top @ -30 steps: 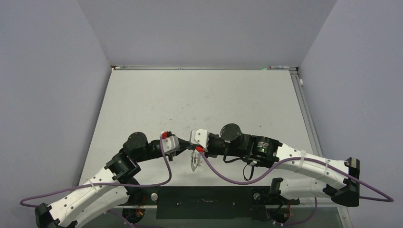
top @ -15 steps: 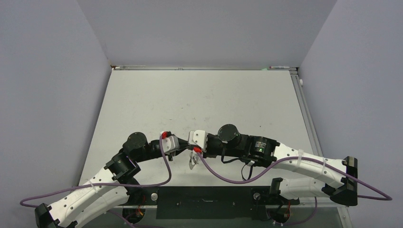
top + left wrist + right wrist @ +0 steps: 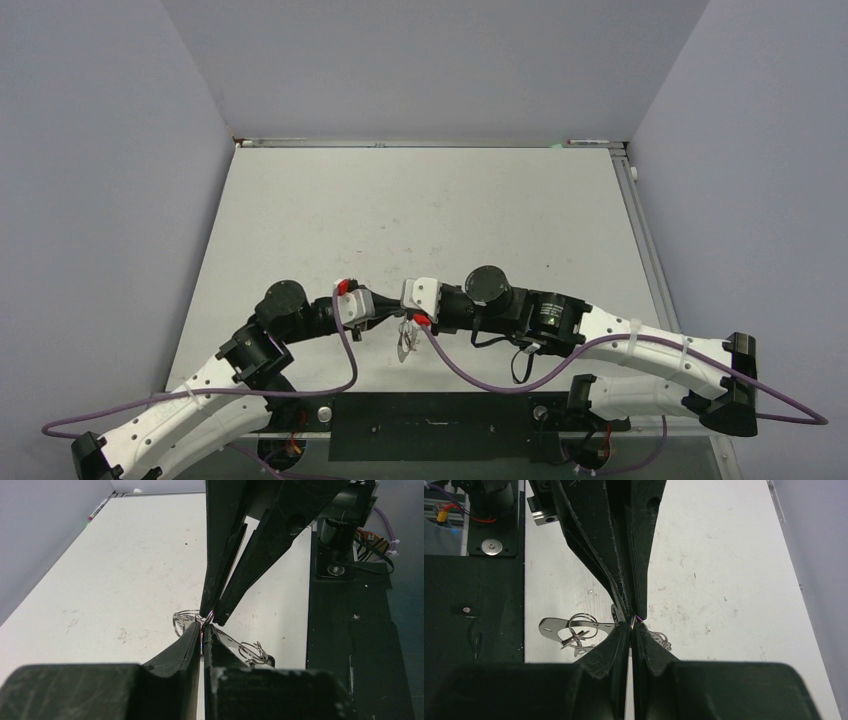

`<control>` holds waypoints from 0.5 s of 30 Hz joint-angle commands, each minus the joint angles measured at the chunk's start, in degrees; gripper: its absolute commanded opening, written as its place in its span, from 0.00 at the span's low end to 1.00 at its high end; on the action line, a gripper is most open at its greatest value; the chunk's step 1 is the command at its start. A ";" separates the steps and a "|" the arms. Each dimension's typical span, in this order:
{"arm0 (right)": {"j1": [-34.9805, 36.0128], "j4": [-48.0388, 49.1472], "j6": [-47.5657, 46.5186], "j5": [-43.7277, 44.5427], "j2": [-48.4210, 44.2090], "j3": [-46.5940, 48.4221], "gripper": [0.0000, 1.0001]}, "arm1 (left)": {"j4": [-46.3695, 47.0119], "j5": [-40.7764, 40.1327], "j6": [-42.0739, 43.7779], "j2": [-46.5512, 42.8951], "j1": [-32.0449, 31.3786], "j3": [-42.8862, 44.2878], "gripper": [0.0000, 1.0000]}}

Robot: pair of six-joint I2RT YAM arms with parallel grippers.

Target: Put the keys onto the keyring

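The keyring (image 3: 574, 625) hangs well above the near middle of the surface (image 3: 420, 220), midway between the arms. It looks light, thin and springy. A bare metal hoop like this is probably slippery and would twist or swing if held at only one spot. The plain rim between the wire loops (image 3: 583, 621) is the best place to hold it, since the loops would likely slide or tip under the tips.

The left pincer (image 3: 204, 629) and right pincer (image 3: 630, 629) meet tip to tip, each closed down to a sliver. Both nip the hoop at the same spot. Whether they have the rim or a loop there is too small to tell.

The hoop is silvery-grey and seen edge-on as a flat strip, with loops clustered on either side of the pinch. No black-headed keys can be made out. Farther back there is only scuffed pale surface up to the far wall.
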 commanded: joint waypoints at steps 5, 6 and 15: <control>0.42 8.38 0.83 -6.62 -4.96 -2.67 0.05 | 9.59 4.67 -0.52 -4.75 0.05 -0.25 0.05; 0.44 9.05 0.99 -7.24 -5.41 -3.13 0.05 | 9.91 5.18 -0.70 -4.89 0.07 -0.37 0.05; 0.40 12.66 1.99 -10.96 -5.64 -4.15 0.05 | 10.29 7.17 -1.23 -4.32 0.05 -0.33 0.07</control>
